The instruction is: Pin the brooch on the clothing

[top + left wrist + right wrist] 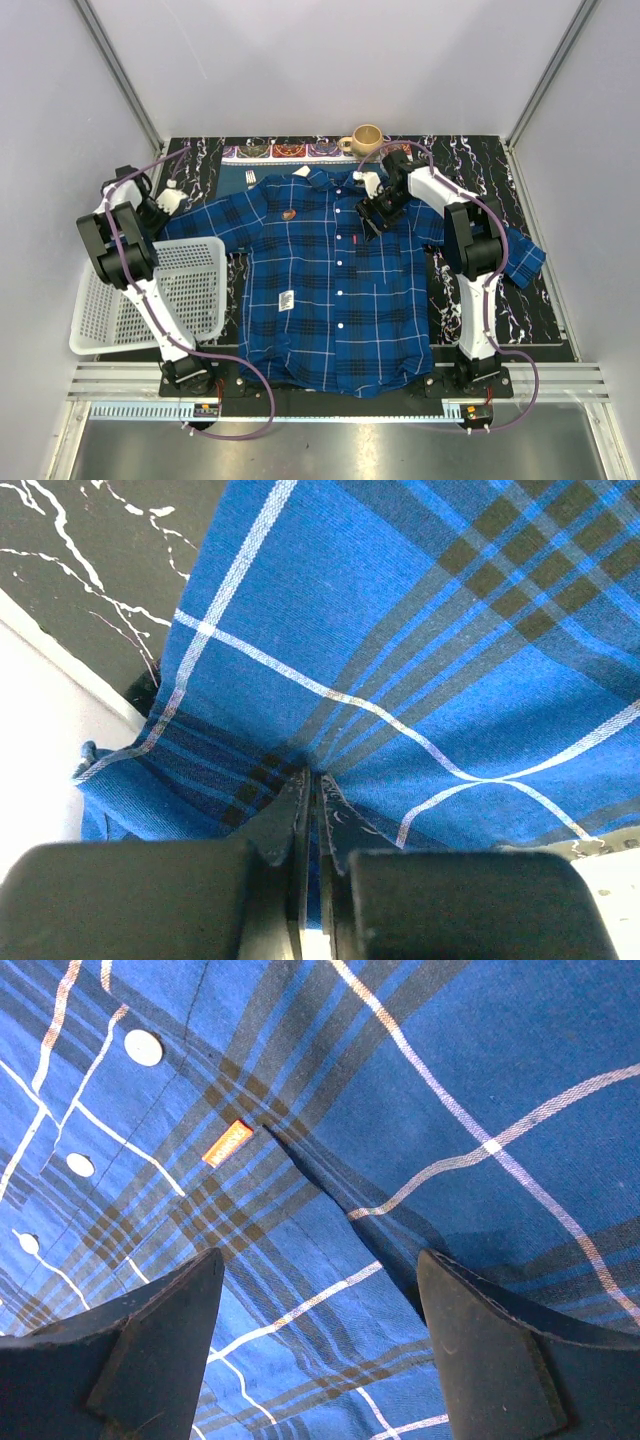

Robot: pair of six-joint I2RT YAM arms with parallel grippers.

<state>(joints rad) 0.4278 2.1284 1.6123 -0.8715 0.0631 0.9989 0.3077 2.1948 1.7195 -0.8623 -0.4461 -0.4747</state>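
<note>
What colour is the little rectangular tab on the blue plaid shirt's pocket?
Orange; the small rectangular tab shows best in the right wrist view.

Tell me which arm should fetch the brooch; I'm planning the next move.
Right: the right gripper hangs open over the shirt, near the brooch; the left gripper is shut on the sleeve.

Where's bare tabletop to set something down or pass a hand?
Far-right corner of the tabletop, between mug and shirt sleeve; also the right edge, nearer than that sleeve. Crowded: basket fills the left, right fingers hover over the shirt.
</note>
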